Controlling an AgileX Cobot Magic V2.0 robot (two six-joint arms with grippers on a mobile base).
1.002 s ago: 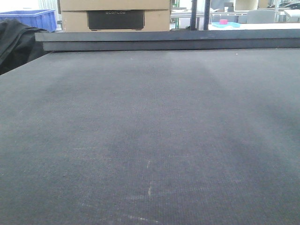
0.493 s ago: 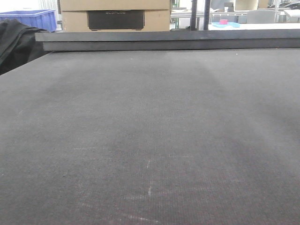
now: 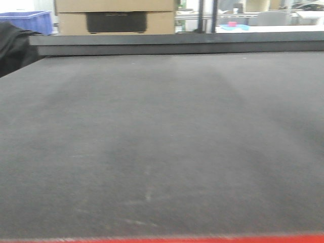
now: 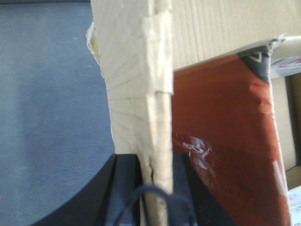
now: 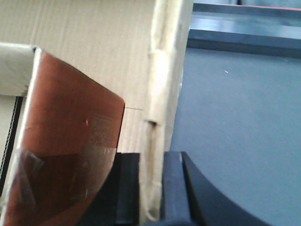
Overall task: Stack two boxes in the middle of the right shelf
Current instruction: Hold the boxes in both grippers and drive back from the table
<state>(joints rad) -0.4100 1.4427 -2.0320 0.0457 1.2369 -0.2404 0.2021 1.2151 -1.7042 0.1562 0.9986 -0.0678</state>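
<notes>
Cardboard box [image 4: 131,84] wall pinched in left gripper [image 4: 154,179], box [image 5: 94,47] wall pinched in right gripper [image 5: 151,183]

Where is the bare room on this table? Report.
The grey table is bare from the red front edge to the dark ledge. Crowded behind: cartons, blue bin, black cloth at left. Left gripper and right gripper clamp the box.

Both jaws (left, right) clamped shut
</notes>
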